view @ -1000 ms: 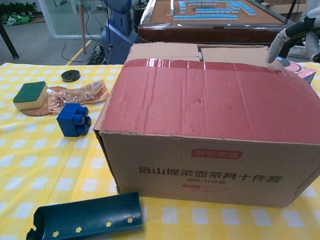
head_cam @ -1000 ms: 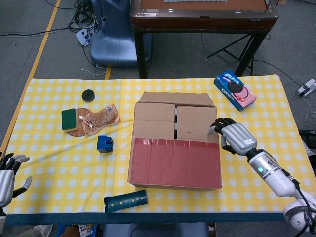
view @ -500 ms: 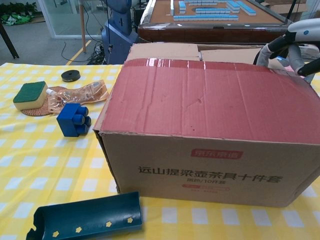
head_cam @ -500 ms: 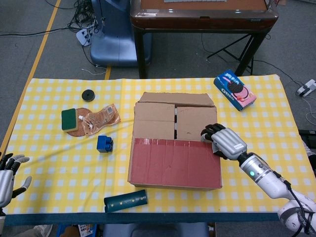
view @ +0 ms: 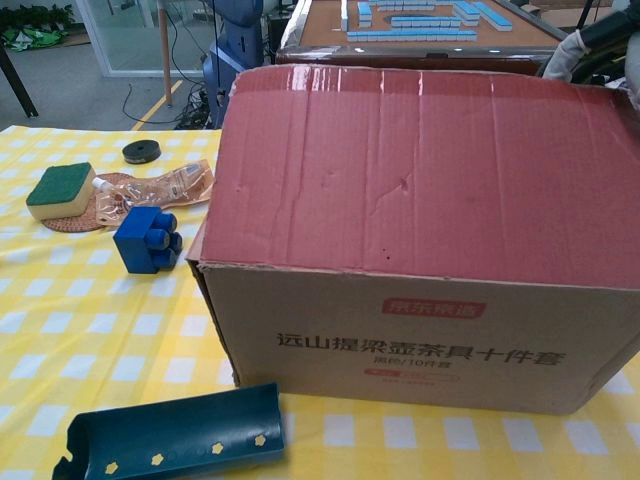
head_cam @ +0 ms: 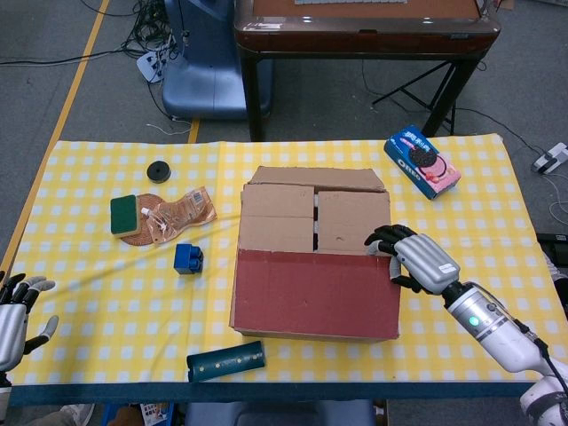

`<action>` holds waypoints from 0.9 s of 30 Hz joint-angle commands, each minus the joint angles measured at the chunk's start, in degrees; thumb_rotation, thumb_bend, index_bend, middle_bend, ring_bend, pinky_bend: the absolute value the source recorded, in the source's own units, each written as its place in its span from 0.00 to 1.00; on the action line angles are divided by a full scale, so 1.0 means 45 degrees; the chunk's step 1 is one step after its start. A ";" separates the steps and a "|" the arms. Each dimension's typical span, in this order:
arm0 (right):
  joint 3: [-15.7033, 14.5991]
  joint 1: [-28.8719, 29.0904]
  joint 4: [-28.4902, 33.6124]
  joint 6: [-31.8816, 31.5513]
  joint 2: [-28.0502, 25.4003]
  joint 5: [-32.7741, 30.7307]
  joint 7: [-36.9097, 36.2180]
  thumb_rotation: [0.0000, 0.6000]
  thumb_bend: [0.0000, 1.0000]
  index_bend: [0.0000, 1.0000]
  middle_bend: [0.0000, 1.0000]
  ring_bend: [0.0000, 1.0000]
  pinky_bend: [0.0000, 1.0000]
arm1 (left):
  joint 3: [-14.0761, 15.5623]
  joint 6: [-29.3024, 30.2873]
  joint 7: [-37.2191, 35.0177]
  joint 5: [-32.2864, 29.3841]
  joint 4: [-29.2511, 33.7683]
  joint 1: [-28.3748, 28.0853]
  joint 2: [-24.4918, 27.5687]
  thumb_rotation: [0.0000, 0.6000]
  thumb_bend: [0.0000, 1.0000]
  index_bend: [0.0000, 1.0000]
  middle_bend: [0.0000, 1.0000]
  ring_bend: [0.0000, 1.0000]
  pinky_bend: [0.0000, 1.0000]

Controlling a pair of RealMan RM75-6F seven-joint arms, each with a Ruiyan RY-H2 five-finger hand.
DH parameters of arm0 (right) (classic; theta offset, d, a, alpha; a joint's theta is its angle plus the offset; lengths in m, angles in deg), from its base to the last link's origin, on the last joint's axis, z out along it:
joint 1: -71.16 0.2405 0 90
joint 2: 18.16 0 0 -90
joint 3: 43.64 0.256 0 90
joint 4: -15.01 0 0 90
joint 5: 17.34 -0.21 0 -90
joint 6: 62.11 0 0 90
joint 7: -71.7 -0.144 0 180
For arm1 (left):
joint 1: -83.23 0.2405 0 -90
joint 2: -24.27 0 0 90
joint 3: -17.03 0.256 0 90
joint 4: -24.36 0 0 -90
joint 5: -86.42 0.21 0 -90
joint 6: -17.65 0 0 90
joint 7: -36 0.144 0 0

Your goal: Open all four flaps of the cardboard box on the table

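Fingers (head_cam: 383, 238) of the right hand (head_cam: 417, 259) curl under the right end of the red flap (head_cam: 315, 291) at the box's (head_cam: 315, 257) right edge, mid-right of the head view; whether they clamp the cardboard or only hook beneath it I cannot tell. The box sits at the frame's centre, the flap's long axis running left to right, its free edge lying just left of the fingers. The left hand (head_cam: 16, 319) rests at the lower left corner, fingers apart and empty, well apart from the box, so the right hand is much the nearer.

Compared with half a second ago, the flap has tilted up: in the chest view its red face (view: 415, 170) now rises steeply and hides the plain flaps (head_cam: 315, 217) behind it, where before it lay nearly flat. The hand has shifted slightly rightward and lower in the frame. Judging from this, the first flap is partway open and two remain closed.
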 commanded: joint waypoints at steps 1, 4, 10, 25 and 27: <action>-0.0253 -0.0132 0.0636 0.0045 -0.1087 0.0844 -0.3254 1.00 1.00 0.40 0.28 0.16 0.14 | -0.0009 -0.0021 0.0077 -0.0004 0.0054 -0.0024 -0.0006 1.00 0.33 0.37 0.26 0.14 0.00; -0.0515 -0.0063 0.0570 0.0039 -0.1460 0.1642 -0.5914 1.00 1.00 0.40 0.28 0.16 0.14 | -0.0025 -0.0042 0.0154 -0.0006 0.0125 -0.0054 0.0008 1.00 0.33 0.37 0.26 0.14 0.00; -0.1187 0.0214 0.0030 -0.0616 -0.1872 0.3535 -1.0630 1.00 1.00 0.40 0.28 0.17 0.14 | -0.0060 0.0032 0.0262 -0.0008 0.0223 -0.0047 0.0076 1.00 0.33 0.37 0.26 0.14 0.00; -0.3294 0.1423 -0.2454 -0.3734 -0.2180 0.7426 -1.8165 1.00 1.00 0.40 0.29 0.21 0.18 | -0.0021 0.0115 0.0509 0.0059 0.0420 -0.0015 0.0109 1.00 0.33 0.37 0.26 0.14 0.00; -0.3521 0.1537 -0.2678 -0.4081 -0.2227 0.7704 -1.8540 1.00 1.00 0.40 0.29 0.21 0.19 | -0.0018 0.0132 0.0543 0.0067 0.0454 -0.0008 0.0117 1.00 0.33 0.37 0.26 0.14 0.00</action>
